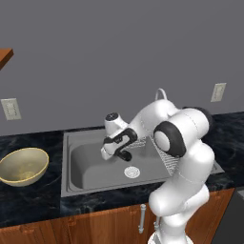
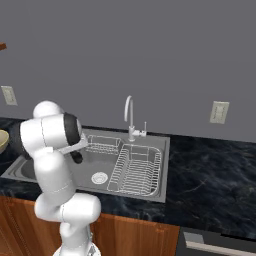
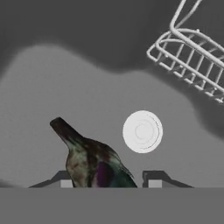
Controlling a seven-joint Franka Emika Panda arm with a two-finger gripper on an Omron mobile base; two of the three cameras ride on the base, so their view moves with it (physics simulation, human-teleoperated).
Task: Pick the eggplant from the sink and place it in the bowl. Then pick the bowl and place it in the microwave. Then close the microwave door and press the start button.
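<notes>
The dark purple-black eggplant (image 3: 94,162) sits between my two finger tips in the hand view, its thin stem pointing up and left. My gripper (image 3: 110,181) is shut on it, and the grey sink (image 3: 52,100) floor with the round drain (image 3: 142,131) lies well below. In the left base view the gripper (image 1: 125,155) hangs inside the sink (image 1: 90,178), a little above the drain (image 1: 132,172). To the sink's left, the pale yellow-tan bowl (image 1: 24,166) stands upright on the dark counter. The microwave is out of view.
A wire dish rack (image 2: 135,172) fills the right half of the basin, with a smaller rack (image 2: 102,145) to its left and the curved faucet (image 2: 129,112) at the back. Dark counter (image 2: 210,170) stretches to the right. Wooden cabinet doors (image 1: 105,226) run below.
</notes>
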